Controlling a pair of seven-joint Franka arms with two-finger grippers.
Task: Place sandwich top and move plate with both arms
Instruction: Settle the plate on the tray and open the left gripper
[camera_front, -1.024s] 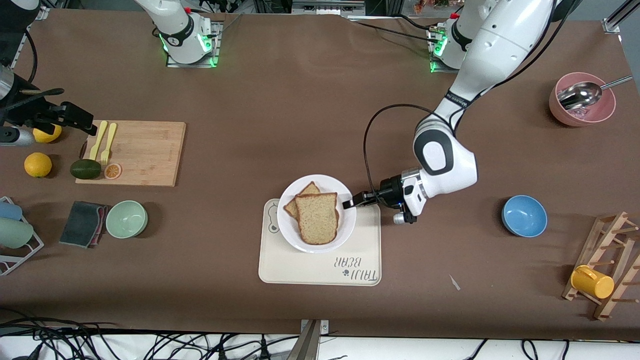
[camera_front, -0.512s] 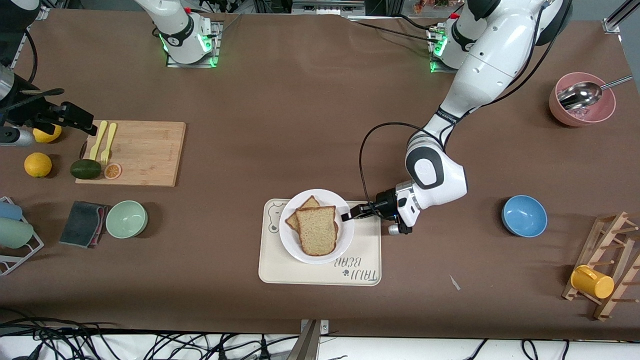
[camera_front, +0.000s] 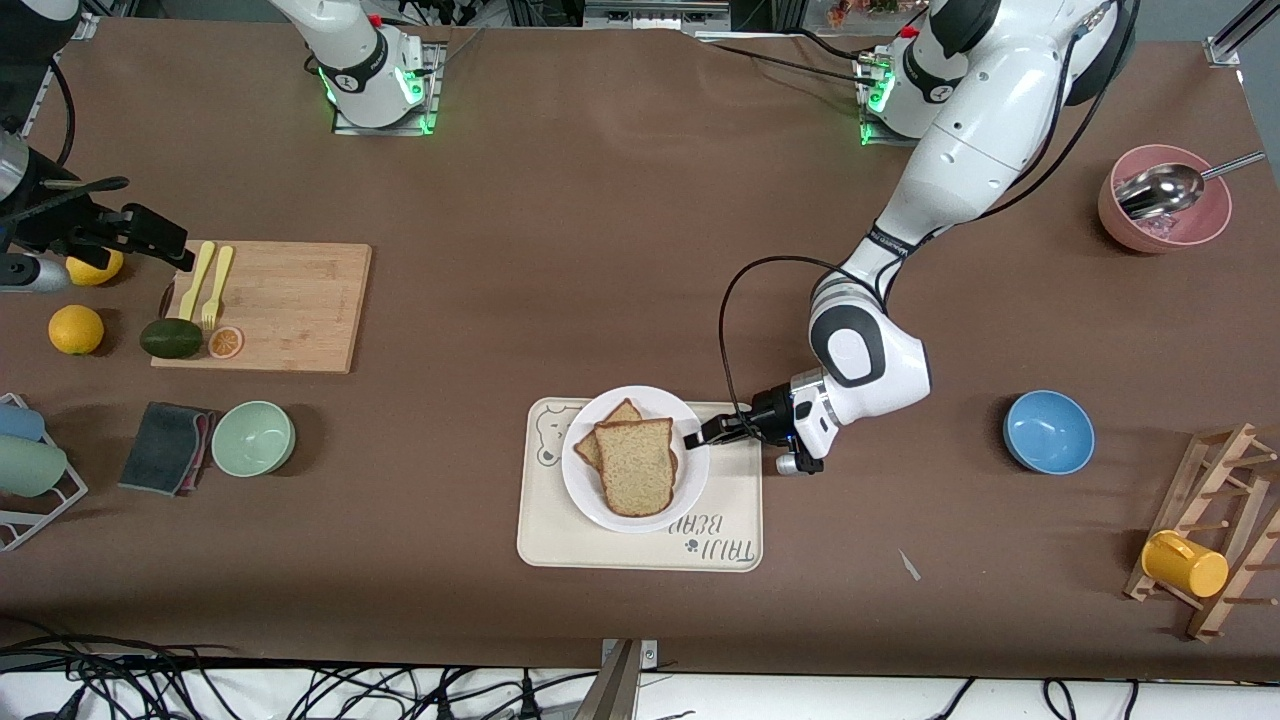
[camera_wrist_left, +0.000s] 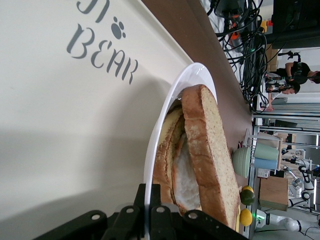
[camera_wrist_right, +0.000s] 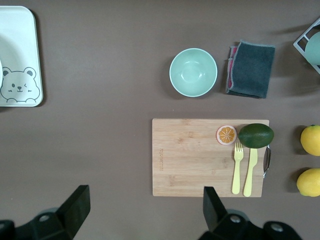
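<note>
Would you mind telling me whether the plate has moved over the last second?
Yes. The plate, gripped by the left hand, has been lowered towards the tray.

lower slice (camera_front: 612, 421) mostly hidden under sandwich top (camera_front: 636, 464).

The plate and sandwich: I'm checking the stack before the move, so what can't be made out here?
- Front view: the filling, covered by the top slice; only a corner of the lower slice shows.
- Left wrist view: the left gripper, shut on the plate rim, is cut off by the frame edge.
- Right wrist view: the plate's rim at the frame edge; no sandwich.
</note>
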